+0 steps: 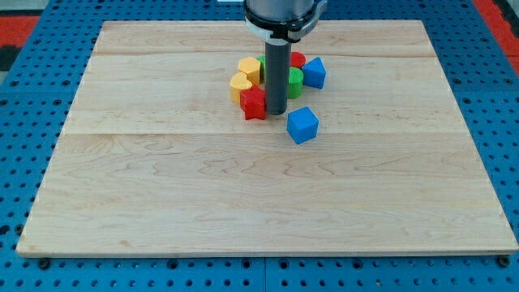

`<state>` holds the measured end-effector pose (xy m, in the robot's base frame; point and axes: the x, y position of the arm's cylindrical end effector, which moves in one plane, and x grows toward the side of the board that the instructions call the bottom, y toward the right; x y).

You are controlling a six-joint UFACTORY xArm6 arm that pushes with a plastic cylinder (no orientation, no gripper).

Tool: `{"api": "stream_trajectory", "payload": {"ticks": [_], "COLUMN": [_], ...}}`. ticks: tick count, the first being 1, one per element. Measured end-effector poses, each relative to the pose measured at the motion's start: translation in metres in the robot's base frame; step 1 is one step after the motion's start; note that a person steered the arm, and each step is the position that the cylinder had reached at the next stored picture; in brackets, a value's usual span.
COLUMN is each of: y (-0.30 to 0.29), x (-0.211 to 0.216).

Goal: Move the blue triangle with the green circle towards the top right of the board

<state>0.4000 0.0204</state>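
My tip [276,111] stands at the lower side of a tight cluster of blocks above the board's middle. Right of the rod, a green block [294,80] is partly hidden by it. A blue block [315,72] touches the green one on its right; its shape reads as angular. A red star-like block [254,103] sits just left of my tip. A blue cube [302,125] lies apart, just lower right of my tip.
Two yellow blocks [249,68] [240,84] sit at the cluster's left, with a red block [298,59] and a sliver of green behind the rod. The wooden board [259,203] lies on a blue perforated table.
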Motion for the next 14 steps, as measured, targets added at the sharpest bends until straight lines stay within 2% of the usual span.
{"api": "stream_trajectory", "payload": {"ticks": [3, 5, 7, 9, 10, 14], "y": [0.015, 0.015, -0.009, -0.002, 0.006, 0.085], "x": [-0.006, -0.027, -0.033, -0.048, -0.059, -0.056]}}
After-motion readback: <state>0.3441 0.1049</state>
